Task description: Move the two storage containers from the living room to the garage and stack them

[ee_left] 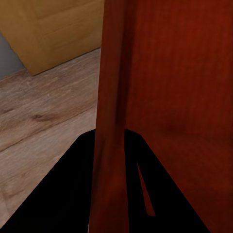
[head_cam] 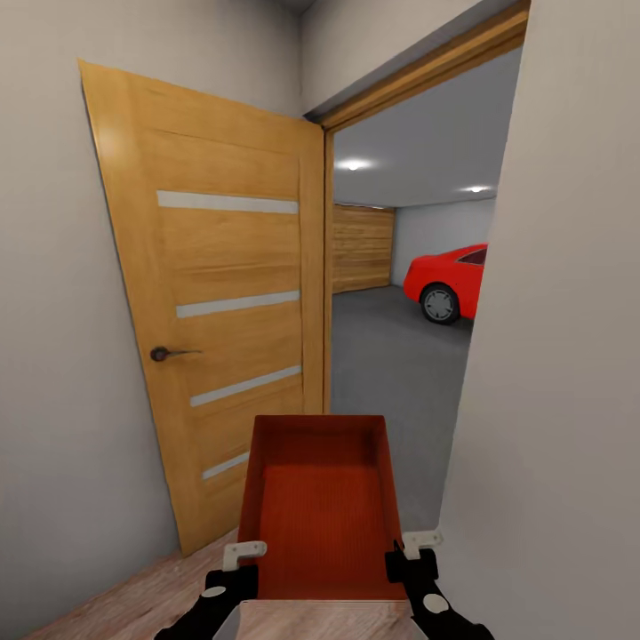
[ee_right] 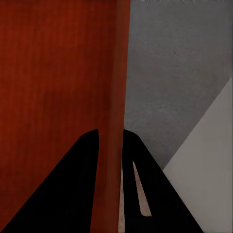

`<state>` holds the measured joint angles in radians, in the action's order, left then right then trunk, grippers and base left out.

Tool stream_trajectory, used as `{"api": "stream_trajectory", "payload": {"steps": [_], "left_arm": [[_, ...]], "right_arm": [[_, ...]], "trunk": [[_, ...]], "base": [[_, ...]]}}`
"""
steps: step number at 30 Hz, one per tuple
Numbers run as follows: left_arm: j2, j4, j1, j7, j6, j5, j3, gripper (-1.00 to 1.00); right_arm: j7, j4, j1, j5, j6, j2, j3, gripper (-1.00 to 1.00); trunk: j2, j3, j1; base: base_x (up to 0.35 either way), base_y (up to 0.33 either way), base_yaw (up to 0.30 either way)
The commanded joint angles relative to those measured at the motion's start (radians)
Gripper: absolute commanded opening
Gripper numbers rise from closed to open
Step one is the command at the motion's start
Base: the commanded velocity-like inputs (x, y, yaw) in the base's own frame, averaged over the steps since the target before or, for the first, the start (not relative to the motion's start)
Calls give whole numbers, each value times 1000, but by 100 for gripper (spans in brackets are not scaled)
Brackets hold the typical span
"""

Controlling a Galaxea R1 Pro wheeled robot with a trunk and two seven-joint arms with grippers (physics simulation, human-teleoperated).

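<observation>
We are carrying the storage container, left hand and right hand each clamping a side wall, and should be centring it through the doorway.

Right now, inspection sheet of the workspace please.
Surface: wood floor underfoot; grey garage floor past the doorway.
Job's things: one bin carried between both arms, open side up, empty.
Clutter: nothing seen.
Grippers: left gripper clamps the bin's left wall, right gripper its right wall; in the wrist views each wall sits between the fingers.
Cables: nothing seen.
Surroundings: door swung open at left, white wall close at right, red car in the garage.
</observation>
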<state>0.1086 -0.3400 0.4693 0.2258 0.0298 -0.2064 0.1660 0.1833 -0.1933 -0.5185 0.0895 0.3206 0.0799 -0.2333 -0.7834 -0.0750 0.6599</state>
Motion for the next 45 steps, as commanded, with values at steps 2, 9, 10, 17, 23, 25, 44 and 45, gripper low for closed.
{"api": "stream_trajectory", "payload": {"steps": [2, 9, 10, 17, 23, 25, 44, 45], "left_arm": [[-4, 1, 0, 15, 4, -10, -13, -100], [-4, 1, 0, 15, 4, -9, -11, -100], [-4, 1, 0, 15, 4, -9, -11, -100], [-4, 1, 1, 15, 4, -10, -13, -100], [-4, 1, 0, 15, 4, -10, -13, -100], [-4, 1, 0, 15, 4, -10, -13, -100], [-4, 1, 0, 15, 2, -10, -13, -100], [-4, 1, 0, 15, 2, -10, -13, -100]], "right_arm": [[57, -2, -2, 9, 81, -3, 17, -100], [58, 1, -2, -5, 80, -2, 17, -100], [58, 1, -2, -5, 80, -2, 17, -100], [58, 2, -2, -5, 81, -2, 17, -100], [55, 2, -2, -4, 81, -4, 17, -100], [55, 2, -2, -4, 81, -4, 17, -100], [57, 2, -2, -2, 80, -3, 17, -100], [57, 2, -2, -2, 81, -3, 17, -100]], "trunk": [[-1, -2, 1], [-1, -2, 1], [-1, -2, 1], [-1, -2, 1], [-1, -2, 1], [-1, -2, 1], [-1, -2, 1], [-1, -2, 1]], "base": [[319, 0, 0], [317, 69, -93], [302, 169, -252], [274, 210, -278], [227, 258, -31], [224, 261, -5], [215, 239, -215], [141, 131, -247]]}}
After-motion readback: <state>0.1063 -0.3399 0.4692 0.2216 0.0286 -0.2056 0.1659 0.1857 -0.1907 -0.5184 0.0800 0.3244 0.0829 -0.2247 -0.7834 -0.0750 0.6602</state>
